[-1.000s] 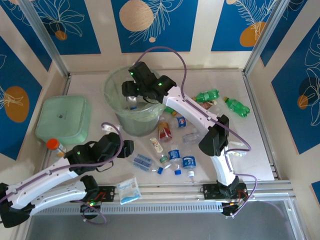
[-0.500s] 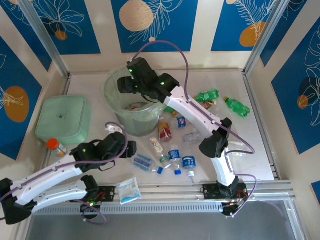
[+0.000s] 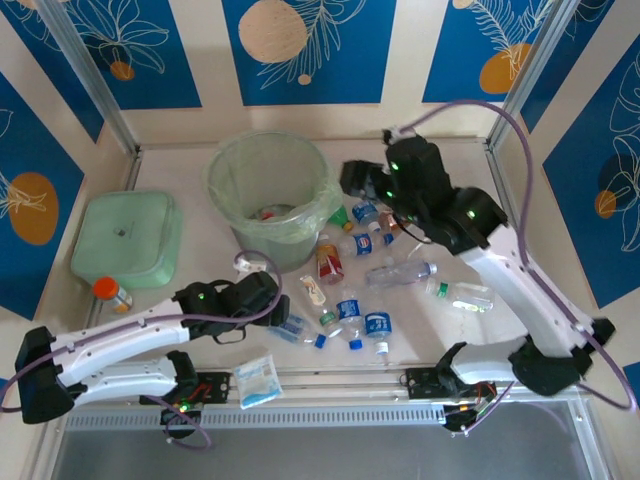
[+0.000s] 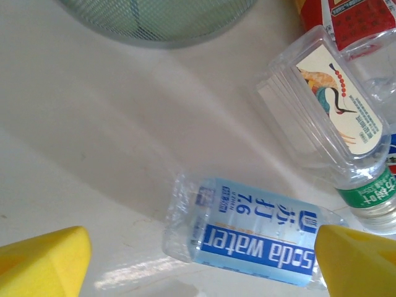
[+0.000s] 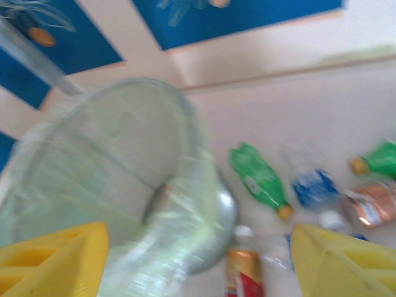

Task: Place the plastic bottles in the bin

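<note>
The left claw (image 4: pixel 198 260) has crept forward over the counter (image 4: pixel 93 142) and now gapes wide astride the lying soda water bottle (image 4: pixel 247 238), not yet closed on it. The right claw (image 5: pixel 199 253) has swung away from the bin (image 3: pixel 265 248), its drop apparently done. It hangs spread and empty above the loose plastic bottles (image 3: pixel 365 245) to the bin's right.

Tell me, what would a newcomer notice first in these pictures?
The big pale-green bin stands at the back of the table. In front of it and to its right, a litter of small plastic bottles lies scattered. The left hand hovers open over a blue-labelled soda water bottle.
</note>
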You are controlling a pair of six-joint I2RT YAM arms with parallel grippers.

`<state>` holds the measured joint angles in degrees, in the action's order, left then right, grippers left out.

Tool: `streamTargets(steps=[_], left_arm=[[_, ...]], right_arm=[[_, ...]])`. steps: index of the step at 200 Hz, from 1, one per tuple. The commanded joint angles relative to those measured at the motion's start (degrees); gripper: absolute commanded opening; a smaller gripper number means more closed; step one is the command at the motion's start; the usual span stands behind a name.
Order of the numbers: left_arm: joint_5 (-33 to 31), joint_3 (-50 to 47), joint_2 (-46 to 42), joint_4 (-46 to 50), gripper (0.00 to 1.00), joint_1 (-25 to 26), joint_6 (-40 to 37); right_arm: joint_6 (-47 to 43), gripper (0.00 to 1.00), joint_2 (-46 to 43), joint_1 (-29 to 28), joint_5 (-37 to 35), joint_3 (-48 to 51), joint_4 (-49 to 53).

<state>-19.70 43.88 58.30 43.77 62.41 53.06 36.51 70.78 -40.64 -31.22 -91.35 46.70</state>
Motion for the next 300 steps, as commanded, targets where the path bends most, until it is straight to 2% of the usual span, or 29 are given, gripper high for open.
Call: streamTargets(steps=[1,25,45,83,112,154,239,300], left_arm=[[1.68,0.24,1.26,0.1,0.94,2.41,8.29],[2.21,1.1,4.03,0.39,0.97,5.5,11.59],[2.23,2.44,6.74,0.31,0.98,8.13,12.42],[1.54,4.84,9.63,4.11,0.99,10.62,14.81],[2.77,3.76,10.98,1.35,0.99,10.71,18.93],[3.11,5.2,16.35,2.15,0.99,10.39,22.84],[3.19,8.35,25.88,-3.56,0.99,8.21,20.35],[-2.14,14.61,30.99,3.43,0.99,6.8,13.56]], right_arm=[[5.68,0.79,-7.02,5.65,1.13,9.44,4.17],[7.64,0.8,-13.15,15.15,6.7,19.22,7.02],[8.51,0.8,-14.5,21.42,11.18,26.68,7.74],[8.68,0.8,-15.87,28.82,19.07,38.78,3.14],[8.4,0.8,-16.29,30.12,20.85,41.62,1.33],[8.22,0.81,-17.16,30.4,21.73,42.22,1.0],[8.13,0.81,-19.15,30.83,24.27,43.54,0.68],[7.77,0.81,-20.07,30.8,25.2,44.15,0.85]])
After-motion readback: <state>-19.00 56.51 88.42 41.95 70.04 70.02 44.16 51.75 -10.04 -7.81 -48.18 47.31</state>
